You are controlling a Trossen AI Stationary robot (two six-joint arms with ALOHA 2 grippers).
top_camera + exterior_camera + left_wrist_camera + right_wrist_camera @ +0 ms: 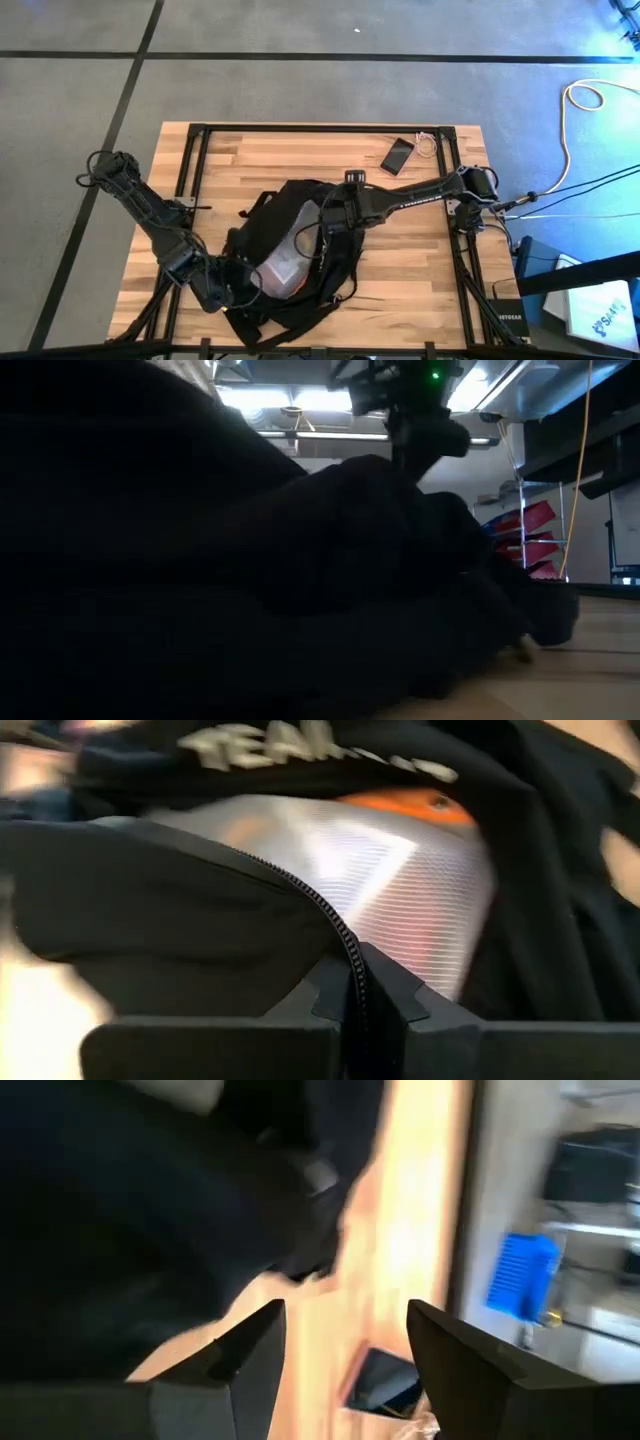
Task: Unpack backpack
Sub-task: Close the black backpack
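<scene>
The black backpack [300, 215] lies in the middle of the wooden table with its zipped opening parted. Inside shows a shiny silver pouch [410, 880], and behind it something orange [405, 805]. White lettering [300, 745] runs along the fabric above. My left gripper [240, 285] is at the backpack's near left side, shut on the edge of the opening. My right gripper [335, 215] hovers over the backpack's far right part, open, with only table and the phone [385, 1380] showing between its fingers. In the low view the backpack [250, 580] fills most of the picture. My left gripper pinches the zipper edge [338, 930] of the backpack's opening flap between its two shut fingers. It comes from the table's far left, slanting down. The flap is held up off the silver pouch while the rest of the backpack lies on the table.
A flat black phone [397, 154] and a small coil of white cable [428, 146] lie near the table's far right corner. Black frame rails [190, 170] run along the table's sides. Bare wood stays free at the far side and right of the backpack.
</scene>
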